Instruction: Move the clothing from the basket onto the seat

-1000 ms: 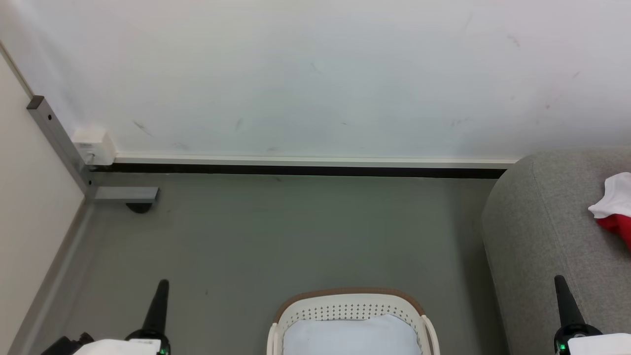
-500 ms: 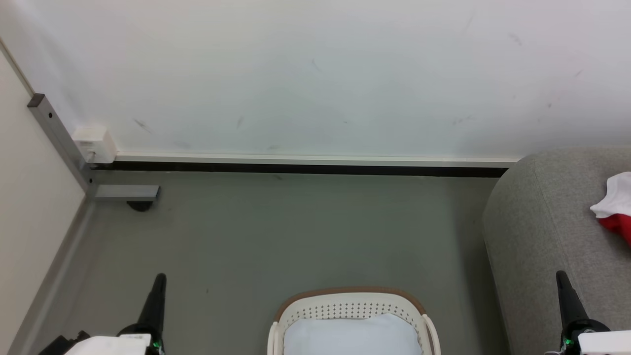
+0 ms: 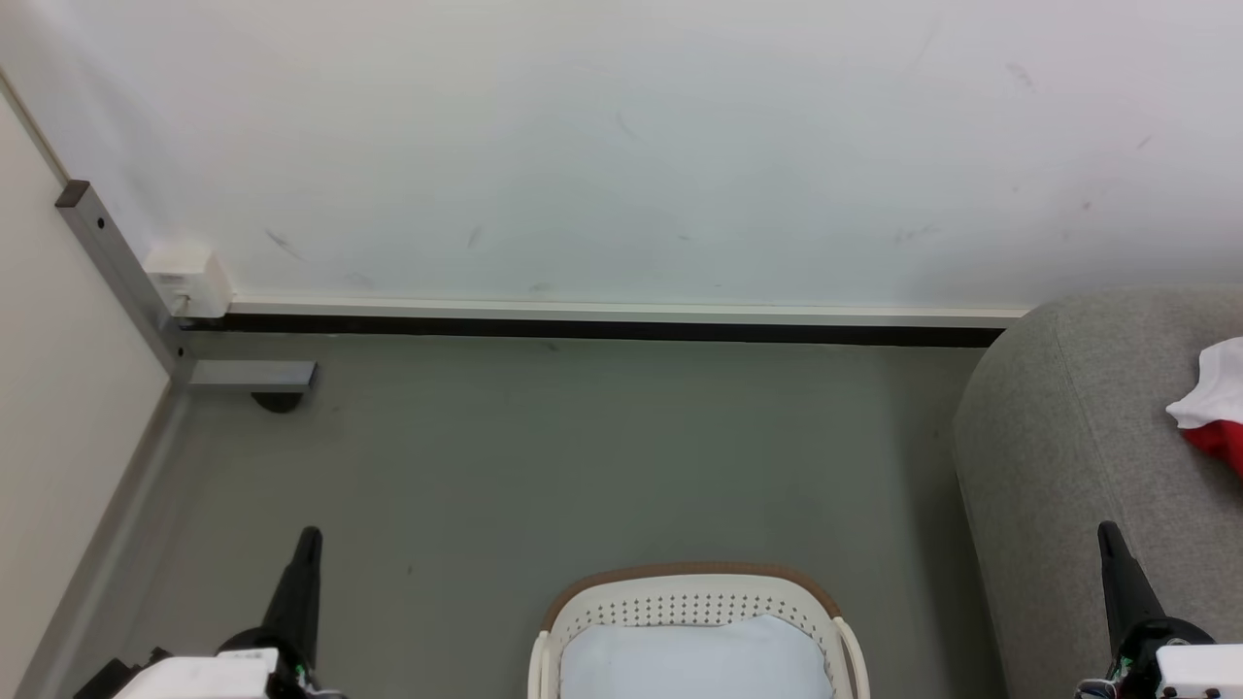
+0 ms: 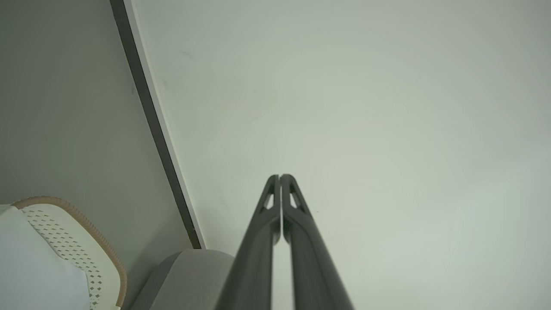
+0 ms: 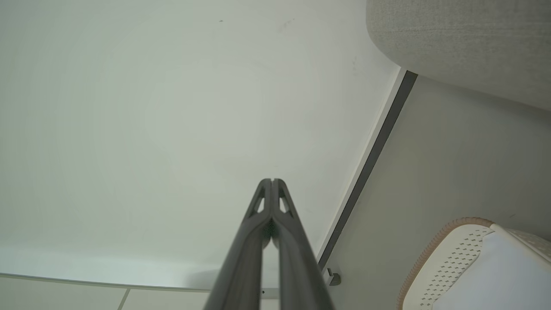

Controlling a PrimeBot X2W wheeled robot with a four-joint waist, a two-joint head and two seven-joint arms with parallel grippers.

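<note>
One basket point(image 3: 694, 594) on the floor point(image 3: 583, 456) holds one pale pad point(image 3: 694, 665). One seat point(image 3: 1058, 437) at right carries one red-and-white clothing piece point(image 3: 1216, 427), well apart from the basket. Left fingers point(image 3: 296, 592) and right fingers point(image 3: 1126, 587) flank the basket, each pair pressed together, gripping nothing. One metal post point(image 3: 117, 267) stands in the left corner

No text, label, brand, number or sign is legible in any view. The small white box point(image 3: 184, 280) at the foot of the wall, near its left corner, carries a faint grey mark, too small to read. The fold of the clothing point(image 3: 1222, 442) lying at the right edge of the seat point(image 3: 1068, 437) presents plain red and white cloth, with nothing readable on it.
</note>
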